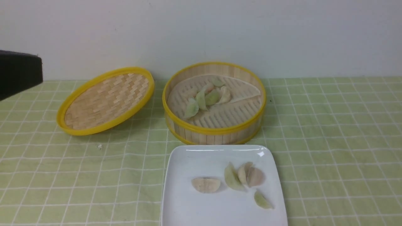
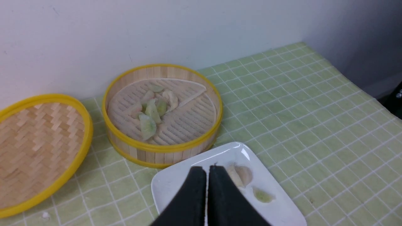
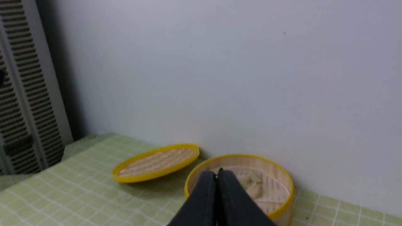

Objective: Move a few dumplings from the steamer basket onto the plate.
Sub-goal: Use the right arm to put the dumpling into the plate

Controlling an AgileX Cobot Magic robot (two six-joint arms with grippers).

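The steamer basket (image 1: 214, 128) stands at the back middle of the table with several dumplings (image 1: 205, 97) bunched on its slatted floor. The white plate (image 1: 188, 163) lies just in front of it and holds several dumplings (image 1: 243, 175). My left gripper (image 2: 206, 171) is shut and empty, held high to the left of the plate (image 2: 169, 180), with the basket (image 2: 163, 147) beyond it. My right gripper (image 3: 216, 174) is shut and empty, held high, with the basket (image 3: 282, 175) beyond its tips. Only my left gripper's tips show in the front view.
The shallow woven lid (image 1: 105, 100) leans tilted to the left of the basket. A black part of my left arm (image 1: 19, 73) shows at the far left. A green checked cloth (image 1: 339, 141) covers the table. A white wall stands right behind the basket.
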